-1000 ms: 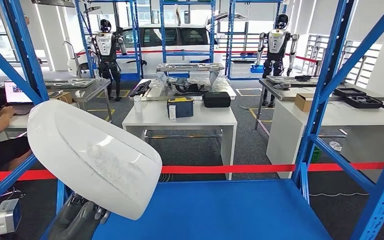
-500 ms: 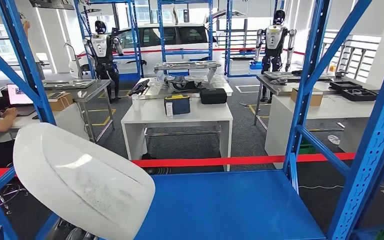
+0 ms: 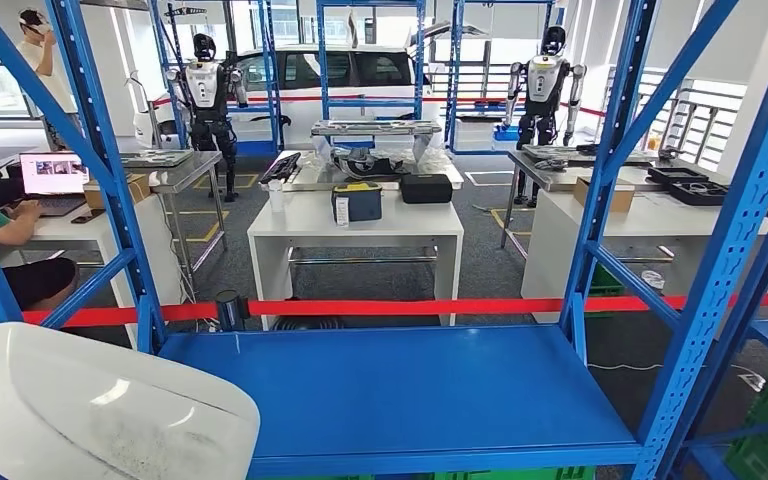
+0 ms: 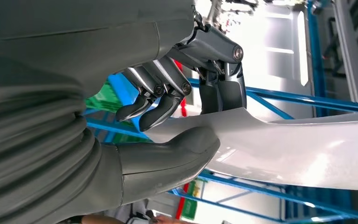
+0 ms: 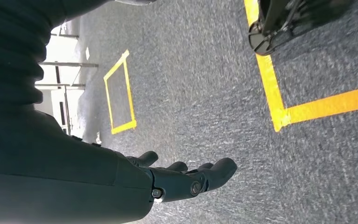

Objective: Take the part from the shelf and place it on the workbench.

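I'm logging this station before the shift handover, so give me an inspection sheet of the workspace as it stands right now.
Surface: blue shelf deck bare where visible.
Job's things: white curved part off the deck at its near left corner, held in the left hand, thumb on one face, fingers on the other.
Clutter: nothing seen on the deck.
Hands: left hand grips the part; right hand hangs over grey carpet, fingers apart, holding nothing.
Cables: nothing seen on the deck.
Surroundings: red barrier tape behind the shelf; white table with a black case; seated person at a laptop; two humanoid robots standing at the back.
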{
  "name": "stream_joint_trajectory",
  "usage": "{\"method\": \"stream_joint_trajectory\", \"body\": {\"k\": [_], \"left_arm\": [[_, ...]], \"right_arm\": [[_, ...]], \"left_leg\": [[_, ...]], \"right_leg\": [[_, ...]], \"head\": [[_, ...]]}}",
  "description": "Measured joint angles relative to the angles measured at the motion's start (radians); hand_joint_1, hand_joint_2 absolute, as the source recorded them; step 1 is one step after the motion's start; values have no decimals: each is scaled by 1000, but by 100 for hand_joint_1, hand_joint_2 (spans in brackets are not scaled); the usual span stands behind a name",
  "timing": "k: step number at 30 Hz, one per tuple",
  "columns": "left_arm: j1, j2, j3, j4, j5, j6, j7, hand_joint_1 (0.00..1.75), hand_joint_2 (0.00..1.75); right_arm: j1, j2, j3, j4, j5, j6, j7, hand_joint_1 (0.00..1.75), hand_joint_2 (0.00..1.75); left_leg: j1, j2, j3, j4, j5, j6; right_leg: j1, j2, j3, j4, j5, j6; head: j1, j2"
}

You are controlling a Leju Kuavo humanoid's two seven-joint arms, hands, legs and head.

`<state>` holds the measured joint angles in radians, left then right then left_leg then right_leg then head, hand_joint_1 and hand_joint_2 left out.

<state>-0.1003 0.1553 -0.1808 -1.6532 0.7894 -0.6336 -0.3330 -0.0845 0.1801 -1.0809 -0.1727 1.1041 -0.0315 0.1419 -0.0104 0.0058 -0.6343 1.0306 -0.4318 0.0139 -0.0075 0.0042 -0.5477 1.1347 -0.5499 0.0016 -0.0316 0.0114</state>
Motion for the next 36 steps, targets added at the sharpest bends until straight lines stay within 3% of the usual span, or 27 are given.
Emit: {"method": "stream_joint_trajectory", "body": {"k": [2,5,7,9,10,11,12,14,16,17,18,20,21,23,25,26,27,28,29,30,32,33,36], "left_arm": [[28,0,15,-16,-6,0,1,175,175],[59,1,33,-31,-8,0,-1,175,175],[74,6,45,-38,-8,0,-1,175,175],[86,9,55,-42,-8,-1,0,175,175],[92,9,58,-43,-7,-1,3,175,175],[97,10,60,-45,-7,-2,7,175,175],[102,10,61,-46,-6,-2,11,175,175],[106,10,62,-50,-5,-2,16,175,175],[105,10,62,-57,-5,-3,18,175,175],[105,10,63,-60,-5,-3,18,175,175],[105,10,63,-62,-6,-4,20,175,175],[103,11,63,-63,-12,-5,25,175,175],[101,11,63,-63,-17,-5,28,175,175],[91,9,63,-62,-31,-6,39,175,175],[76,3,60,-56,-55,3,51,175,175],[69,-2,59,-52,-76,15,51,175,175],[63,-7,58,-48,-97,29,47,175,175],[60,-11,57,-45,-117,42,40,175,175],[57,-16,57,-44,-132,51,35,175,175],[53,-20,57,-43,-141,55,33,175,175],[43,-26,57,-43,-148,59,36,175,175],[40,-27,57,-43,-149,60,38,175,175],[37,-28,57,-43,-150,61,42,175,175]], "right_arm": [[-2,0,1,0,5,14,-13,0,175],[-4,3,2,1,8,35,-29,0,175],[-5,5,3,1,10,40,-36,0,175],[-5,5,4,1,12,42,-40,0,175],[-5,5,5,1,13,43,-40,0,175],[-5,5,5,1,13,43,-40,0,175],[-5,5,5,1,14,43,-40,0,175],[-7,5,5,1,15,43,-40,0,175],[-8,5,6,1,15,42,-40,0,175],[-9,5,6,1,15,43,-40,0,175],[-9,5,6,1,15,45,-41,0,175],[-6,5,6,2,12,53,-43,0,175],[-4,6,6,2,8,59,-43,0,175],[-3,6,6,2,1,67,-37,0,175],[-4,7,6,2,0,66,-22,0,175],[-5,8,6,2,-1,65,-21,0,175],[-6,7,5,2,-4,65,-24,0,175],[-7,7,5,2,-9,66,-29,0,175],[-7,6,4,2,-14,65,-32,0,175],[-9,4,3,2,-17,61,-28,0,175],[-11,3,1,2,-18,48,-9,0,175],[-13,3,0,2,-18,44,-2,0,175],[-14,3,0,2,-17,41,5,0,175]], "left_leg": [[0,0,-11,7,13,-11],[4,-3,-17,5,27,-30],[8,-6,-33,42,-28,-44],[14,-7,-55,146,-129,-57],[17,-7,-62,205,-161,-63],[21,-7,-61,250,-169,-68],[24,-7,-47,265,-152,-72],[32,-7,31,195,-98,-77],[31,-9,134,55,-103,-73],[28,-9,162,5,-116,-66],[22,-10,173,-23,-127,-56],[17,-7,154,-29,-112,-31],[16,-5,143,-29,-101,-19],[16,-1,116,-30,-77,-1],[12,0,86,-29,-51,6],[9,0,69,-27,-37,7],[7,0,51,-24,-23,7],[6,1,31,-21,-10,6],[5,2,12,-16,1,4],[4,3,-3,-10,11,1],[2,4,-23,1,24,-5],[1,4,-26,4,27,-6],[0,4,-28,5,31,-9]], "right_leg": [[6,1,61,-97,-19,-8],[7,-3,53,-118,-3,-23],[2,-9,34,-125,23,-37],[2,-12,9,-125,45,-42],[2,-13,-6,-124,57,-41],[2,-15,-21,-123,69,-39],[1,-17,-36,-120,80,-36],[0,-19,-65,-113,101,-28],[0,-19,-87,-105,118,-16],[0,-18,-93,-103,128,-9],[-1,-18,-97,-104,138,-2],[-7,-17,-105,-107,151,11],[-10,-16,-113,-97,136,16],[-11,-13,-140,-22,45,21],[-7,-11,-168,104,-54,19],[-5,-9,-171,157,-69,17],[-2,-8,-161,183,-58,14],[2,-7,-135,178,-30,10],[5,-6,-91,138,0,6],[9,-6,-35,71,12,2],[14,-6,62,-66,-7,-5],[16,-5,87,-105,-23,-7],[17,-5,98,-127,-33,-9]], "head": [[0,0],[0,0],[-3,0],[-5,0],[-5,0],[-5,0],[-5,0],[-5,0],[-5,0],[-5,0],[-4,0],[-4,0],[-3,0],[-2,-1],[-1,-1],[-1,-1],[-1,-1],[-1,-1],[-1,-1],[0,-1],[1,0],[1,0],[1,0]]}}
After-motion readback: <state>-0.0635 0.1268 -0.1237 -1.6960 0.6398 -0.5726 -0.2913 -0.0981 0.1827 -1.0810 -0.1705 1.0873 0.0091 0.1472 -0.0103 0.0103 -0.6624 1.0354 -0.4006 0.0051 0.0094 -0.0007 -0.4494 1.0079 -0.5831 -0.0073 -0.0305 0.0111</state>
